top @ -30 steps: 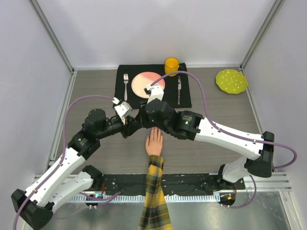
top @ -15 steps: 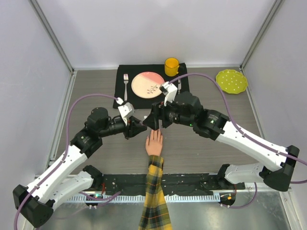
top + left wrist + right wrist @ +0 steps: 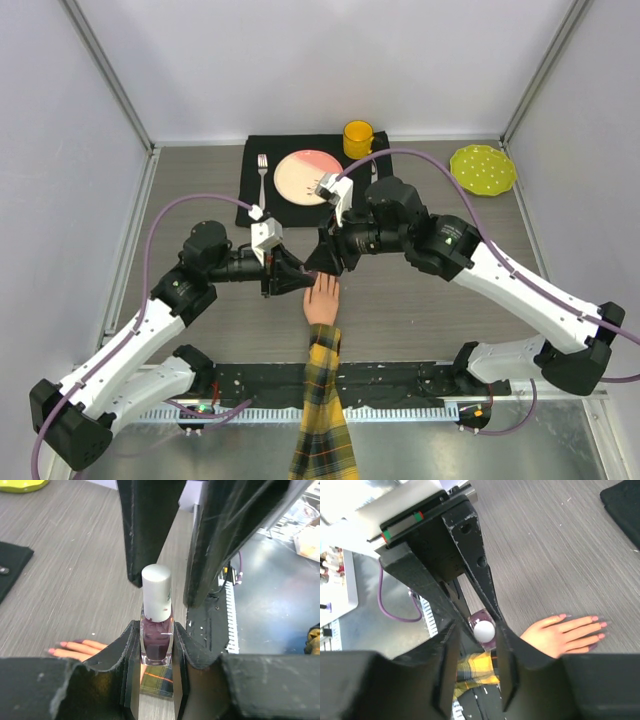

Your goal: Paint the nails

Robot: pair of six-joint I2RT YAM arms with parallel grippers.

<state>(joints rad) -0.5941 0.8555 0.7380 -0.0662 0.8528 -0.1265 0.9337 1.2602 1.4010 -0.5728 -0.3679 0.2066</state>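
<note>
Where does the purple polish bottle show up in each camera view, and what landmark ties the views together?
Top external: not discernible, hidden in the left end effector beside the mannequin hand.
Left wrist: polish bottle at centre, upright, clamped.
Right wrist: polish bottle at lower centre, white cap facing the camera.
Shared landmark: the mannequin hand, in all three views.

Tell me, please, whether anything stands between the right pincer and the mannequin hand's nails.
Yes: the polish bottle, shut in the left pincer, sits between the fingers of the right pincer with its white cap on. The nails show beside it in the right wrist view, with nothing covering them.
</note>
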